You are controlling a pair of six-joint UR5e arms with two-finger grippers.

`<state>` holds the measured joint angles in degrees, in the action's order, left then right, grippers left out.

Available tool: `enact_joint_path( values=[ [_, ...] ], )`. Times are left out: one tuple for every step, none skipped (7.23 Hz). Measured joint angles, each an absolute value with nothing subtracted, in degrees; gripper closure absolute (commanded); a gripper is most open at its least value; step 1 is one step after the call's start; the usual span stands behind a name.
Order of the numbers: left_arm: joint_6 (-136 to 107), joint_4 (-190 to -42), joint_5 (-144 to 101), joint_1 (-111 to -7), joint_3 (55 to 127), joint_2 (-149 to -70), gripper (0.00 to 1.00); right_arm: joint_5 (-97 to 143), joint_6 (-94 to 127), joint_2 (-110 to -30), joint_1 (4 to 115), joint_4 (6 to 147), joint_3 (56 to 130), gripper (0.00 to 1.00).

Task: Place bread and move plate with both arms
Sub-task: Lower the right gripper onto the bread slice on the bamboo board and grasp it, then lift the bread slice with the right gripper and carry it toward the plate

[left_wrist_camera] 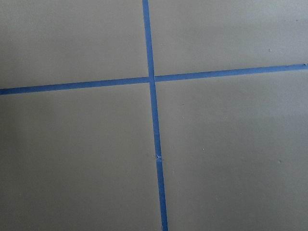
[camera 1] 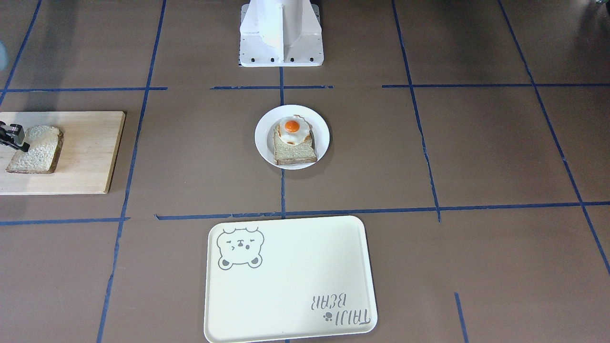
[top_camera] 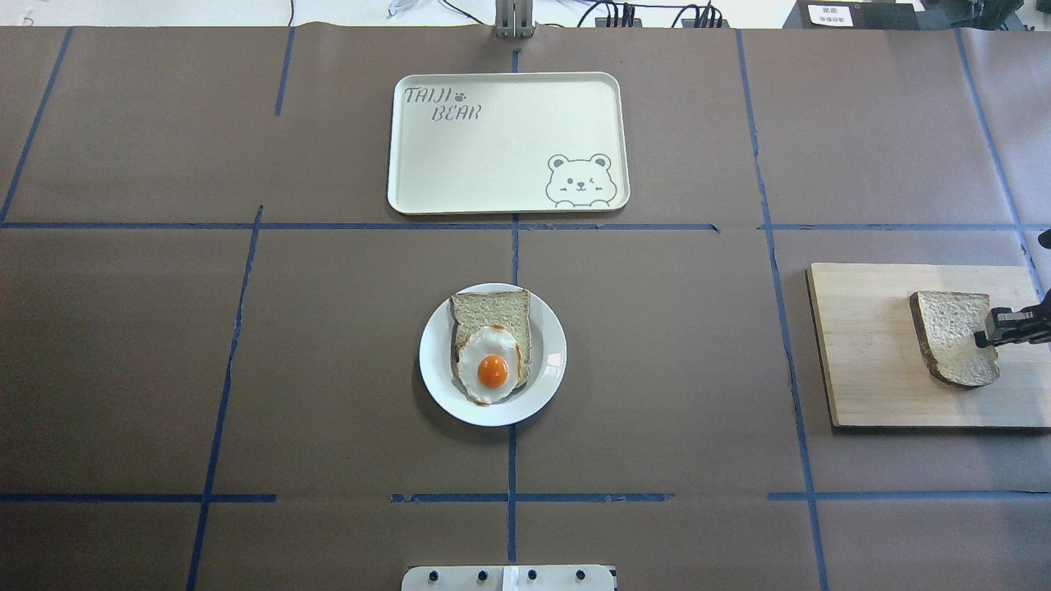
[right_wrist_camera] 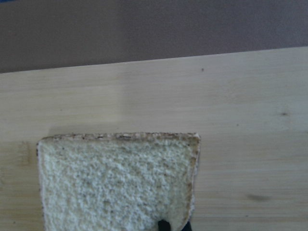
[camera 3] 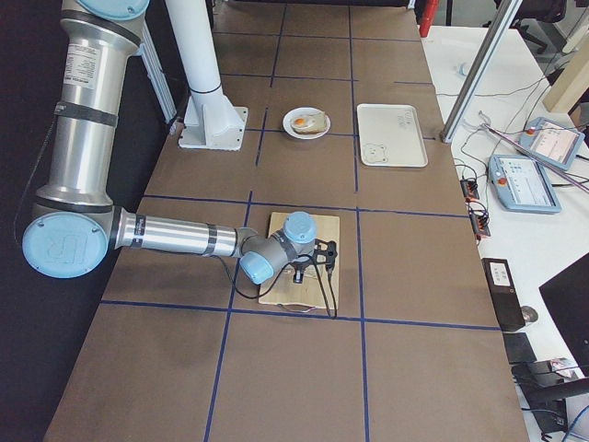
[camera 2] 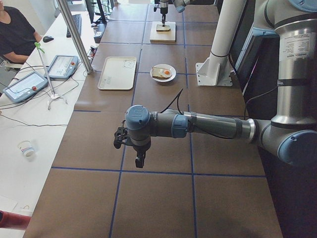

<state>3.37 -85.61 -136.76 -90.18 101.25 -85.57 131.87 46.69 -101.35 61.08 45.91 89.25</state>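
The bread (top_camera: 952, 332), a pale tan slice, lies on a wooden cutting board (top_camera: 862, 353) at my right; it also shows in the front view (camera 1: 35, 150) and fills the lower left of the right wrist view (right_wrist_camera: 115, 183). My right gripper (top_camera: 989, 332) is at the slice's outer edge, its fingers closing on that edge. The white plate (top_camera: 435, 369) sits at the table's centre and carries a toast slice with a fried egg (top_camera: 493, 353). My left gripper (camera 2: 140, 159) hangs over bare table far to the left; I cannot tell whether it is open.
A cream tray with a bear drawing (top_camera: 493, 156) lies beyond the plate, on the far side of the table. The white pedestal (camera 1: 281, 33) stands at the near edge. Blue tape lines cross the brown table.
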Motion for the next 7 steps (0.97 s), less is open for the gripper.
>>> enact_joint_path(
  values=[
    [3.4,-85.6,-136.8,-90.2,101.3,-85.6,0.0,132.2,46.7,-101.4,61.1,45.9,89.4,1.0],
    [3.3,-85.5,-136.8,-90.2,101.6,-85.6,0.0,133.6,46.7,-101.4,61.4,45.6,89.4,1.0],
    [3.2,-85.4,-136.8,-90.2,102.0,-85.5,0.0,136.3,46.8,-101.4,62.5,44.7,89.4,1.0],
    [3.2,-85.3,-136.8,-90.3,102.2,-85.5,0.0,139.8,47.1,-101.1,64.9,43.5,89.4,1.0],
    [3.2,-85.3,-136.8,-90.3,102.4,-85.5,0.0,144.5,47.3,-100.0,68.1,42.9,89.4,1.0],
    [3.1,-85.2,-136.8,-90.3,102.6,-85.5,0.0,149.3,47.5,-98.4,70.9,42.6,89.4,1.0],
    [3.1,-85.2,-136.8,-90.3,102.7,-85.5,0.0,152.6,48.3,-96.5,72.5,42.5,89.5,1.0]
  ],
)
